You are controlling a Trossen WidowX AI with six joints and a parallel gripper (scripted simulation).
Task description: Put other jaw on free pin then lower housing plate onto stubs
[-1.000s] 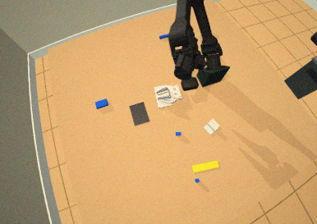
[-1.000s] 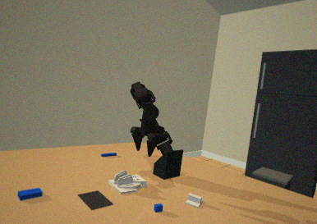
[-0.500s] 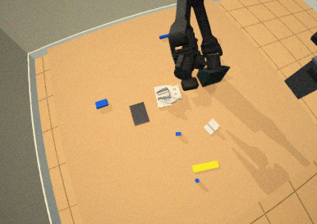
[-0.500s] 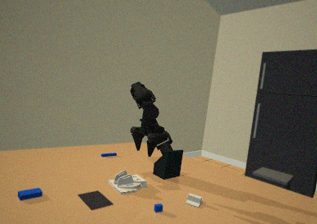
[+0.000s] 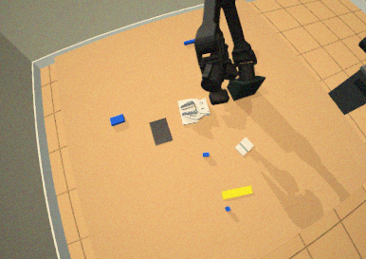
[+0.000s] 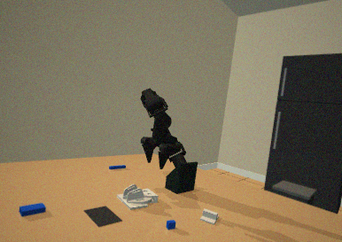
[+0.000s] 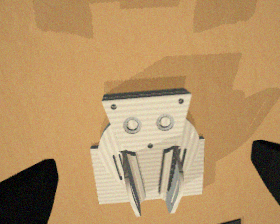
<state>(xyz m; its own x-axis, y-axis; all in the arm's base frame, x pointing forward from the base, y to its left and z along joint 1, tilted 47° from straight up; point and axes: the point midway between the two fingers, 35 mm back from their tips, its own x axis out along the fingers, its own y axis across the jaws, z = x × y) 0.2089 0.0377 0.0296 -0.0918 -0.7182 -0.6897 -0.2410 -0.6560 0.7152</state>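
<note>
The white housing plate (image 7: 148, 107) (image 5: 203, 105) (image 6: 150, 195) lies across the rear of both jaws and looks level. Round stub ends show in its two ringed holes in the wrist view. The left jaw (image 7: 133, 176) and the right jaw (image 7: 174, 186) stick out from under it, side by side, nearly parallel, with a gap between them. Their gear teeth and pins are hidden under the plate, so the mesh cannot be seen. All rest on the ridged white base (image 7: 108, 190). My gripper (image 7: 156, 160) (image 6: 155, 165) is wide open and empty, raised above the assembly and touching nothing.
A dark flat rectangle (image 5: 161, 131) (image 6: 103, 216) lies beside the base. A white grooved block (image 5: 244, 146) (image 6: 209, 216), a yellow bar (image 5: 237, 193) and several blue blocks, one at the left (image 5: 118, 120) (image 6: 32, 209), lie around it.
</note>
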